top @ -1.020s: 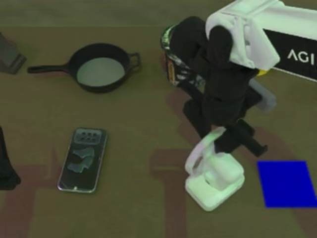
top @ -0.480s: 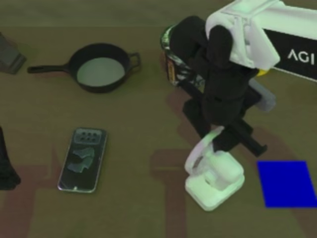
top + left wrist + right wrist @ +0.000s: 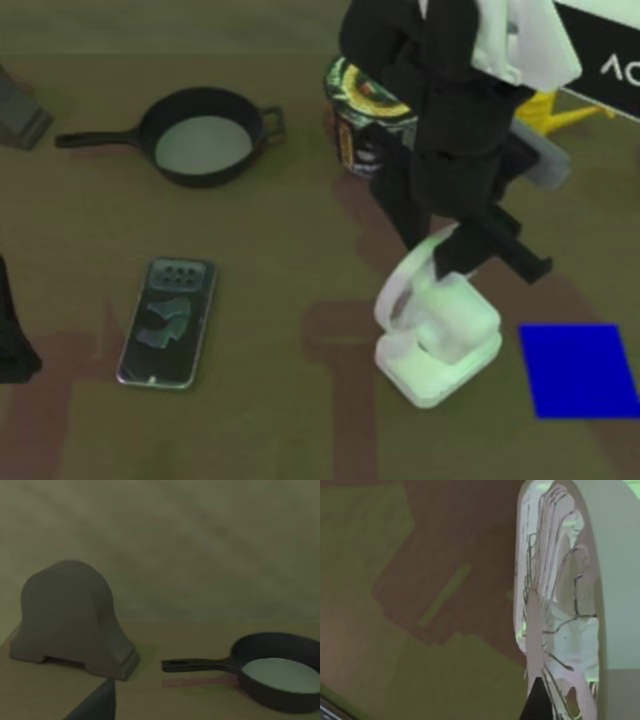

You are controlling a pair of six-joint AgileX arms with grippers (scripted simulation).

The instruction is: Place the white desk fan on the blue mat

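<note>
The white desk fan [image 3: 440, 335] is right of the table's middle, its ring head tilted up toward my right gripper [image 3: 441, 256]. That gripper comes down from above and is shut on the top of the ring. In the right wrist view the fan's grille [image 3: 570, 605] is on the right side of the frame, with one dark fingertip [image 3: 536, 702] against it. The blue mat [image 3: 580, 368] lies flat just right of the fan, a small gap between them. My left gripper [image 3: 10, 340] stays parked at the table's left edge, open.
A black skillet [image 3: 205, 140] sits at the back left, a phone [image 3: 167, 322] in front of it. A printed can [image 3: 365, 120] stands behind the fan, partly under my right arm. A grey arched block [image 3: 70, 617] is at the far left.
My right arm has risen and shifted a little toward the back right, uncovering more of the can. The fan has come up with it and sits slightly nearer the mat.
</note>
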